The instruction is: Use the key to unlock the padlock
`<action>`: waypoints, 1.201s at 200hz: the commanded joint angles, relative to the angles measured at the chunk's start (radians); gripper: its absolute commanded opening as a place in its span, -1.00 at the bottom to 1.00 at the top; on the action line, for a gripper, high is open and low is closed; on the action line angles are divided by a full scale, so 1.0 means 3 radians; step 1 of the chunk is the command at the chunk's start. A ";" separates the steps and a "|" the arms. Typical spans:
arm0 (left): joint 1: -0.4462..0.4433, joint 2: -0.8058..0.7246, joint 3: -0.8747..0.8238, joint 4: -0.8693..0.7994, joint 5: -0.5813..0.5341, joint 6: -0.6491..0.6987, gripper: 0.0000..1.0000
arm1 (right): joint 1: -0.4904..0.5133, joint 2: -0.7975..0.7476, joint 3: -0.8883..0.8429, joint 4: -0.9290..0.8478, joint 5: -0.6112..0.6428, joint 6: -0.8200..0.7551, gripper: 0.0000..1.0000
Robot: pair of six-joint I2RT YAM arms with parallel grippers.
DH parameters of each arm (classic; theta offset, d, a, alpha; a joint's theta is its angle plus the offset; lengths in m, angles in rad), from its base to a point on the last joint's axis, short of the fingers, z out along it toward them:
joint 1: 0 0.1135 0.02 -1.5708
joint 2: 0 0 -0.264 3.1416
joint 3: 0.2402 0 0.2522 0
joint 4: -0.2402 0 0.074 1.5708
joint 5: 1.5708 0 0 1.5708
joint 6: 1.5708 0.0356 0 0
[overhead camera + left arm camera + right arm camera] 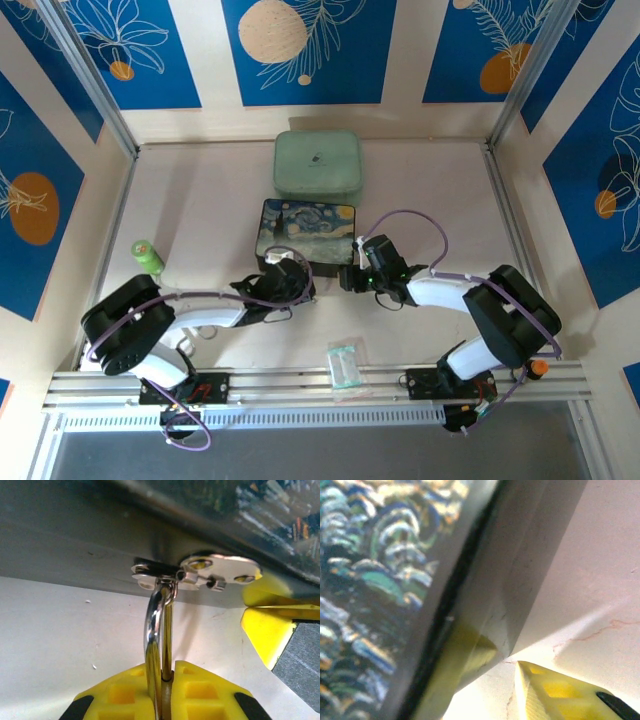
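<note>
Evidently we see the left jaws clamped on the padlock (153, 630), which hangs through the hasp (222, 570) on the near side of the box (307, 230); the right jaws are partly open. Unlocking remains, we judge.

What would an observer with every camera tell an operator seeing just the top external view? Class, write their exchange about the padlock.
Operator: Is anything gripped on the left?
Observer: The left gripper is shut on the padlock, at its shackle.
Operator: Is it free of the box?
Observer: No, the shackle passes through the silver hasp on the box.
Operator: And the right side?
Observer: A yellow finger of the right gripper sits beside that hasp.
</note>
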 commanded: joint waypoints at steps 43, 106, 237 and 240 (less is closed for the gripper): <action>0.0030 0.0110 0.0323 -0.0952 -0.0235 0.0579 -0.83 | 0.0042 0.0052 0.0073 0.0021 0.0041 0.0114 -0.19; 0.0030 0.0231 0.0253 -0.0776 -0.0247 0.0576 -0.69 | 0.0108 0.0178 0.0140 0.0041 0.0010 0.0147 -0.19; -0.0064 0.0424 0.0277 -0.0801 -0.0431 0.0578 -0.51 | 0.0220 0.0250 0.0104 0.0358 -0.0272 0.0122 -0.18; -0.0066 0.0428 0.0281 -0.0809 -0.0438 0.0586 -0.52 | 0.0225 0.0250 0.0104 0.0355 -0.0267 0.0119 -0.19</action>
